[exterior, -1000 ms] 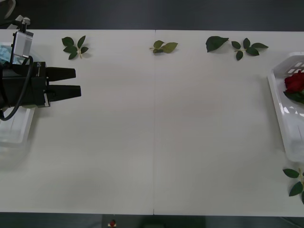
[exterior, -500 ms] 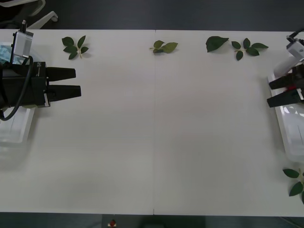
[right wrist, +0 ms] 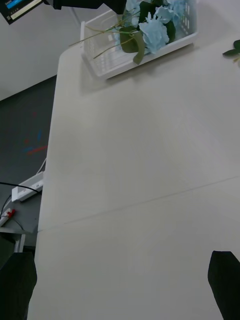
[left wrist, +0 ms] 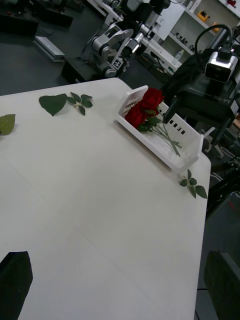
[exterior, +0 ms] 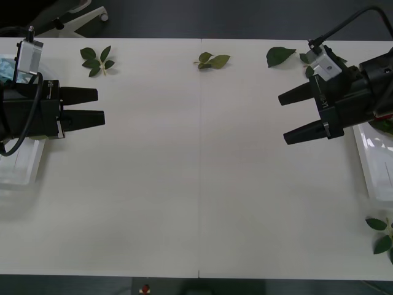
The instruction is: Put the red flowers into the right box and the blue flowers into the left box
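The red flowers (left wrist: 144, 107) lie in the right box (left wrist: 176, 152) at the table's right end, blooms together and stems along its floor. In the front view the right arm covers them, and the right box (exterior: 370, 161) shows beside it. The blue flowers (right wrist: 154, 31) fill the left box (right wrist: 98, 56) at the left end. My left gripper (exterior: 102, 106) hovers open and empty just inward of the left box (exterior: 19, 165). My right gripper (exterior: 282, 118) hangs open and empty over bare table, inward of the right box, pointing toward the middle.
Loose green leaf sprigs lie along the far edge (exterior: 97, 61), (exterior: 212, 60), (exterior: 280, 56). Another sprig (exterior: 381, 233) sits at the near right corner. The white table (exterior: 196, 184) is bare between the two grippers.
The right arm has come in from the right edge and moved left over the table, away from the right box, now covering the roses in the front view. The left arm has stayed still.
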`<action>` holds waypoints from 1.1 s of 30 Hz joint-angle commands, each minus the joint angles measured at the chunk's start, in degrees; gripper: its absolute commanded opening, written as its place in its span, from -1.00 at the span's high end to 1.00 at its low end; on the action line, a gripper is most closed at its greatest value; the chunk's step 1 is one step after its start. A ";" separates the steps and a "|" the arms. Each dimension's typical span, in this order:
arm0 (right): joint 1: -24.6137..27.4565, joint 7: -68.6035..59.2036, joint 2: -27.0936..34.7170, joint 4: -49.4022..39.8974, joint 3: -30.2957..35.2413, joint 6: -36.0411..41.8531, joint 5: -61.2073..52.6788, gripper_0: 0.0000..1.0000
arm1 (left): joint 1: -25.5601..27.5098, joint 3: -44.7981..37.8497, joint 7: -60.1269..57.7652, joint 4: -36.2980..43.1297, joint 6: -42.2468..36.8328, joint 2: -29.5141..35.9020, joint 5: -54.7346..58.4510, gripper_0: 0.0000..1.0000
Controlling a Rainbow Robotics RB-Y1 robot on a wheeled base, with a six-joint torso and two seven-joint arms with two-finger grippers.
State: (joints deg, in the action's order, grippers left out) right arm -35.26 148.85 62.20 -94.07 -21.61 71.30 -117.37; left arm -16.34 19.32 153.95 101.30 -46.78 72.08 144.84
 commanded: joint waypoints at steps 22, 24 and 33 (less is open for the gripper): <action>-4.38 0.83 3.71 -7.36 -13.72 -17.60 18.40 -1.00 | -0.89 -0.87 1.05 0.74 0.11 1.48 0.53 -1.00; -4.38 0.83 3.63 -7.45 -13.72 -17.60 18.05 -1.00 | -0.89 -0.87 1.05 0.74 0.11 1.48 0.53 -1.00; -4.38 0.74 3.36 -7.97 -13.72 -16.80 18.05 -1.00 | -0.89 -0.87 1.05 0.74 0.11 1.48 0.53 -1.00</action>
State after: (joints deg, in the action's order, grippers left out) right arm -38.41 148.85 65.53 -100.64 -35.52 54.55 -98.88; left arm -16.34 19.32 153.95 101.30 -46.78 72.08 144.84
